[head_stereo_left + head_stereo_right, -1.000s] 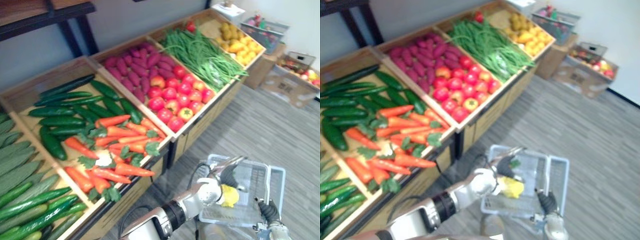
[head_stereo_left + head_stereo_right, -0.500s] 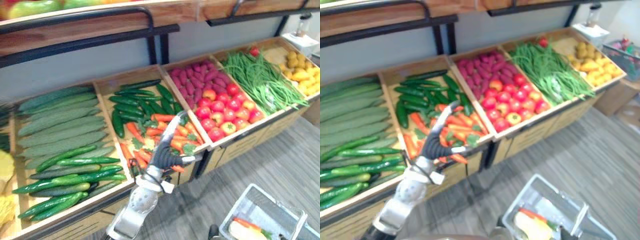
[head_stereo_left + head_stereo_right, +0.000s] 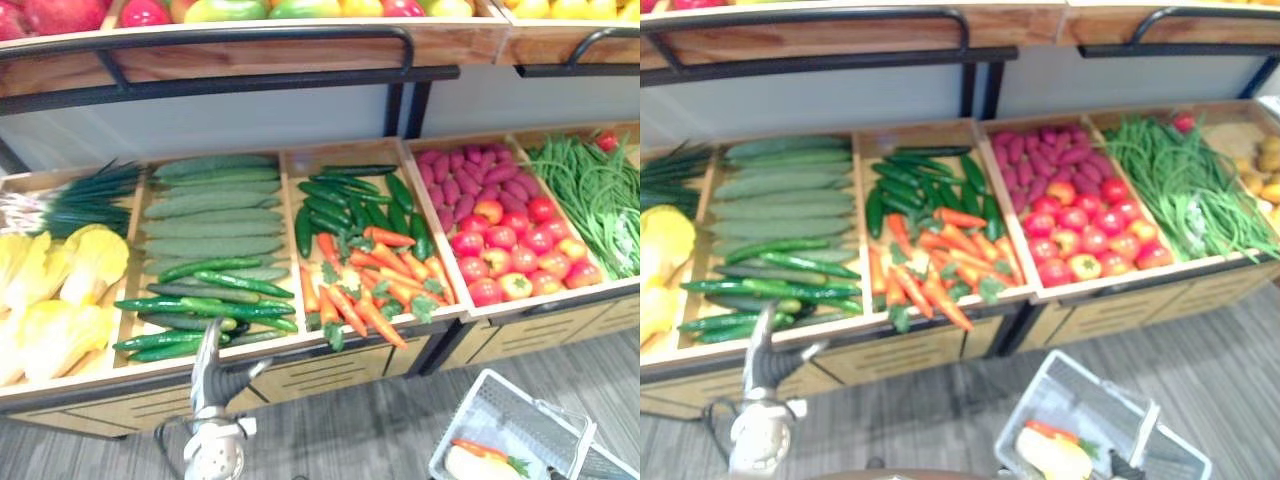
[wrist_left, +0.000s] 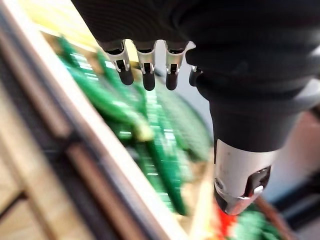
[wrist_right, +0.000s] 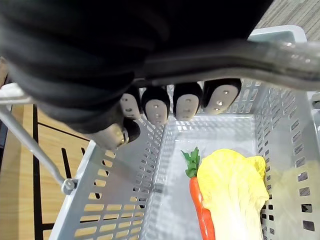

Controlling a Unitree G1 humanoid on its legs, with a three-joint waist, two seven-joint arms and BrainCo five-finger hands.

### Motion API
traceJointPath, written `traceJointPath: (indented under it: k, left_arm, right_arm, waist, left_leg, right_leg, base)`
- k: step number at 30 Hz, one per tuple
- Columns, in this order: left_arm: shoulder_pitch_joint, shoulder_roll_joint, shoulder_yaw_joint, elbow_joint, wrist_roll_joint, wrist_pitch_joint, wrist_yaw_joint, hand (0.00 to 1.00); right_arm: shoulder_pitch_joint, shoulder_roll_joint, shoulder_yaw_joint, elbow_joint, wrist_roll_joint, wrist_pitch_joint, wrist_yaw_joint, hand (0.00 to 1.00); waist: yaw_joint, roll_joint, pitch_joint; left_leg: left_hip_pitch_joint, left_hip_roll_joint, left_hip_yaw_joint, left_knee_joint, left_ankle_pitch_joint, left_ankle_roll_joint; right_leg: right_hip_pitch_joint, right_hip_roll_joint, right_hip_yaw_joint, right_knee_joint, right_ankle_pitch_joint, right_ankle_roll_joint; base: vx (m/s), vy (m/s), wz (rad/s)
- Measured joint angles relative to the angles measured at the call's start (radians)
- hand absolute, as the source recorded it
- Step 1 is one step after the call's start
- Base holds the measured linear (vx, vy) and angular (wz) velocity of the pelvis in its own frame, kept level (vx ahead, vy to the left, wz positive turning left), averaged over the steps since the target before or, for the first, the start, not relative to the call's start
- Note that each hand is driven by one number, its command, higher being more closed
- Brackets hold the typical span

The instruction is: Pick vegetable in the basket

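Nearby, the right hand (image 5: pixel 186 104) is curled round the handle (image 5: pixel 260 55) of the basket (image 3: pixel 520 420). The left hand (image 3: pixel 208 365), flat and holding nothing, points at the thin cucumbers (image 3: pixel 200 305) just beyond it. They lie sideways across its way.

The basket (image 5: pixel 120 200) is pale grey plastic with slotted walls and a metal handle (image 5: pixel 260 55) raised across its top. It sits low on the robot's right, clear of the display bins (image 3: pixel 300 350). Inside, an orange carrot (image 5: pixel 200 210) with a green top lies flat on the basket's bottom, touching a pale yellow leafy cabbage (image 5: pixel 232 195) beside it.
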Motion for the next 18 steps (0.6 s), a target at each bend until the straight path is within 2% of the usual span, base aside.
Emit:
traceJointPath:
  k: [3, 6, 8, 11, 13, 14, 18]
  left_arm:
    - [-0.002, -0.034, 0.103, 0.214, -0.004, 0.035, -0.002, 0.00]
    - [-0.002, -0.047, 0.161, 0.405, -0.011, 0.064, -0.015, 0.00]
    - [-0.025, -0.048, 0.190, 0.537, -0.019, 0.077, -0.043, 0.00]
    - [-0.043, -0.053, 0.233, 0.719, -0.078, 0.110, -0.123, 0.00]
    - [-0.052, -0.058, 0.261, 0.774, -0.123, 0.130, -0.166, 0.00]
    - [-0.056, -0.059, 0.273, 0.791, -0.181, 0.143, -0.202, 0.00]
    - [-0.095, -0.077, 0.280, 0.795, -0.283, 0.148, -0.251, 0.00]
  right_arm:
    - [-0.001, 0.018, -0.003, -0.003, 0.000, 0.000, 0.000, 1.00]
    - [-0.002, 0.040, -0.022, -0.010, 0.000, -0.003, -0.001, 1.00]
    - [-0.003, 0.045, -0.040, -0.009, -0.002, -0.002, -0.001, 1.00]
    - [-0.013, 0.046, -0.061, -0.006, -0.013, 0.005, 0.000, 1.00]
    - [-0.023, 0.046, -0.081, 0.000, -0.014, 0.013, 0.000, 1.00]
    - [-0.028, 0.047, -0.081, 0.001, -0.021, 0.017, 0.001, 1.00]
    - [-0.026, 0.048, -0.081, 0.001, -0.023, 0.019, 0.005, 1.00]
  waist:
    - [0.003, -0.001, -0.007]
    - [0.003, -0.003, -0.015]
    - [0.002, -0.003, -0.017]
    - [-0.005, -0.003, -0.017]
    - [-0.009, -0.004, -0.017]
    - [-0.021, -0.004, -0.017]
    - [-0.035, -0.003, -0.016]
  left_leg:
    - [0.010, -0.001, -0.010, -0.019, 0.014, -0.001]
    - [0.017, -0.004, -0.008, -0.037, 0.017, 0.000]
    - [0.033, -0.005, 0.001, -0.050, 0.020, 0.001]
    - [0.067, -0.003, 0.055, -0.065, 0.018, -0.001]
    - [0.086, -0.002, 0.091, -0.067, 0.010, -0.005]
    - [0.097, -0.001, 0.108, -0.069, 0.007, -0.005]
    - [0.125, -0.001, 0.141, -0.071, -0.005, -0.008]
  right_leg:
    - [0.018, 0.001, -0.021, -0.011, 0.001, 0.001]
    - [0.029, 0.001, -0.022, -0.023, 0.003, 0.005]
    - [0.029, 0.000, -0.015, -0.027, 0.005, 0.008]
    - [0.019, 0.004, 0.040, -0.026, 0.011, 0.016]
    - [0.008, 0.008, 0.082, -0.026, 0.013, 0.018]
    - [0.009, 0.009, 0.097, -0.026, 0.014, 0.020]
    - [0.010, 0.014, 0.136, -0.026, 0.014, 0.020]
  base:
    - [0.01, -0.013, 0.19]
    - [0.00, -0.004, 0.02]
    - [0.03, -0.003, -0.11]
    - [0.00, 0.004, -0.44]
    - [0.00, 0.008, -0.60]
    - [0.01, 0.005, -0.48]
    - [0.00, 0.004, -0.32]
